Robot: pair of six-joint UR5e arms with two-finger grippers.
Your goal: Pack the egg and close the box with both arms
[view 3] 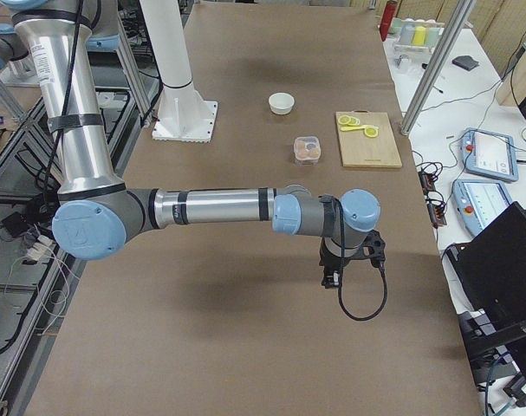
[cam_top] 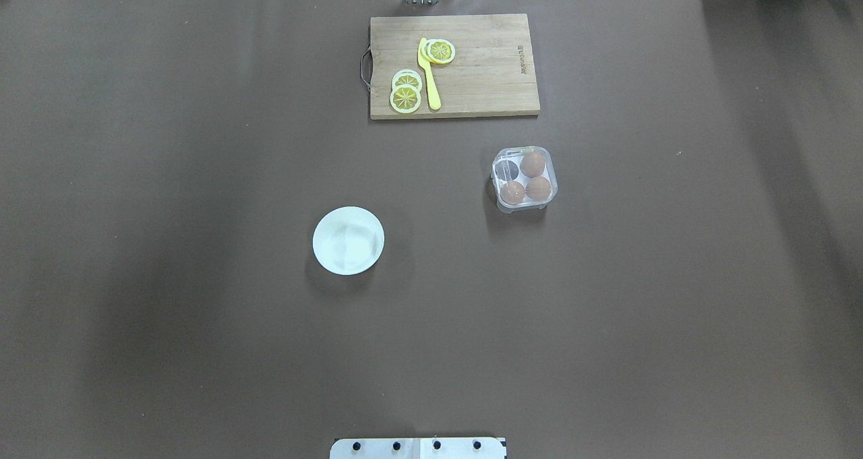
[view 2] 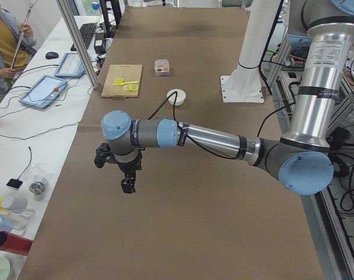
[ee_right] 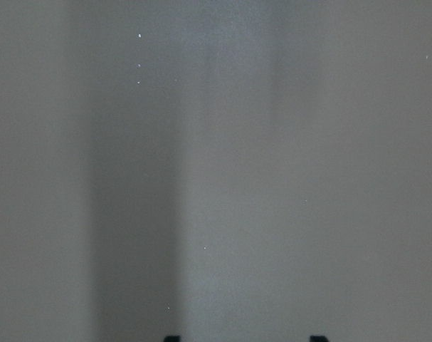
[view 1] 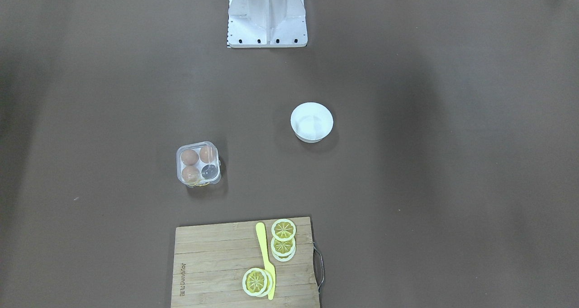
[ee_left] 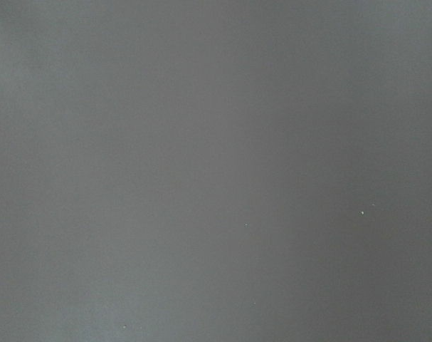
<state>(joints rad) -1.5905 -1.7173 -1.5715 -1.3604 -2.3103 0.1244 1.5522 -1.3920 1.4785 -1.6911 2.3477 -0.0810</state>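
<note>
The clear box [view 1: 198, 164] stands on the brown table, also in the overhead view [cam_top: 524, 178]. Three light-brown eggs sit in its cups, one of them at the robot-side corner [view 1: 189, 157]; the fourth cup [view 1: 209, 171] is empty. The lid seems to lie over the cups. My left gripper [view 2: 126, 185] hangs above bare table far from the box; I cannot tell if it is open. My right gripper [view 3: 332, 276] hangs over the opposite end of the table. In the right wrist view its gripper [ee_right: 243, 339] shows two tips wide apart with nothing between them.
An empty white bowl [view 1: 311, 121] stands between the box and the white mounting stand [view 1: 267, 18]. A wooden cutting board [view 1: 212, 262] with lemon slices [view 1: 283, 230] and a yellow knife [view 1: 266, 258] lies at the operators' edge. Operators' desks line that side [view 2: 48, 87].
</note>
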